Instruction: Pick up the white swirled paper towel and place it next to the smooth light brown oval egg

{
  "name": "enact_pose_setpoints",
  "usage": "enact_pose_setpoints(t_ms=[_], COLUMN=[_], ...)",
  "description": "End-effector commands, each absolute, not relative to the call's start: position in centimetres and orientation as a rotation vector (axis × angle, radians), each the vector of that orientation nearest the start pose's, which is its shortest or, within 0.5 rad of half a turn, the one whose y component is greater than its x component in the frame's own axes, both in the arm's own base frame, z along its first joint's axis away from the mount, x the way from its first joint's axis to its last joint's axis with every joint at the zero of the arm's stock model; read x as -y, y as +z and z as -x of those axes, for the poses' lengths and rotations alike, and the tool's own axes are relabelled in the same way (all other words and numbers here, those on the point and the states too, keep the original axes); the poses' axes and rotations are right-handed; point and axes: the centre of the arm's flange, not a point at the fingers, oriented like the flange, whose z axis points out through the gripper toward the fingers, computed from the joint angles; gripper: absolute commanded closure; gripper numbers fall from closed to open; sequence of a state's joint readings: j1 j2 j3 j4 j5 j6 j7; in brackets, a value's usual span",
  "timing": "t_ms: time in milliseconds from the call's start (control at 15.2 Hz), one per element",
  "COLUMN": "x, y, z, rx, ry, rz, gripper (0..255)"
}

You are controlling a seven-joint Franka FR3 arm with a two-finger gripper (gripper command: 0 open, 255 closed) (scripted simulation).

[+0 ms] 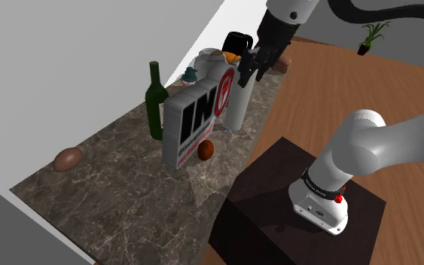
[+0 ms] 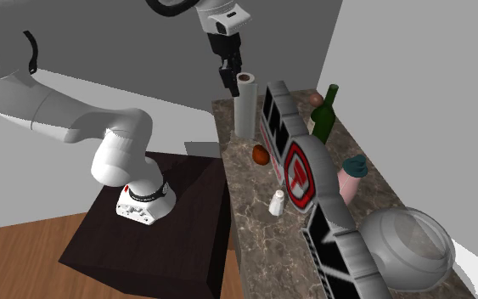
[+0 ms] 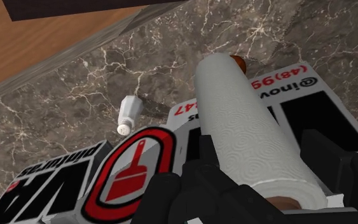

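Well under way. The white paper towel roll (image 1: 235, 105) is upright at the marble counter (image 1: 127, 196), base down, near the counter's edge on the stand side. It is just beside a big lettered sign box (image 1: 195, 124) with a red emblem. The black pincer (image 1: 251, 71) is at the roll's top end. In the wrist view the roll's upper end sits right inside it, black on both sides of the paper. I cannot tell if it is clamped on the roll or just around it with a gap, or whether the roll has been lifted.

The light brown oval egg (image 1: 68, 159) lies at the far end of the counter, at the shoulder view's left, well apart from the roll. A green bottle (image 1: 155, 102) and the sign box stand between the two. A rounder reddish-brown ball (image 1: 206, 150) sits near the sign box's foot, close to the roll. By shape and colour it is probably not the target egg. A small white shaker (image 3: 128, 114) lies on the counter beside the sign box.

Judged progress:
- Reach is done.
- Grasp and lift cannot be confirmed.

Left to do:
- Clamp and lift the roll, if not already done.
- Carry the roll past the sign box and bottle.
- Set it down beside the egg.
- Release.
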State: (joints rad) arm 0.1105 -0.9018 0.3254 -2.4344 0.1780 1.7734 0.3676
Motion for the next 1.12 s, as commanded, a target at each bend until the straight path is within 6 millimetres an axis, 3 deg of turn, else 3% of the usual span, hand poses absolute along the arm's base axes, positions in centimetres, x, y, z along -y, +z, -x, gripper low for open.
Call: enact_pose_setpoints(t_ms=[0, 1056], x=[-17.2, -17.2], y=[60.0, 68.3], z=[-26.1, -26.1], rx=[-0.064, -0.064], ry=[-0.355, -0.355], rz=[3.12, 3.12], gripper=[255, 255])
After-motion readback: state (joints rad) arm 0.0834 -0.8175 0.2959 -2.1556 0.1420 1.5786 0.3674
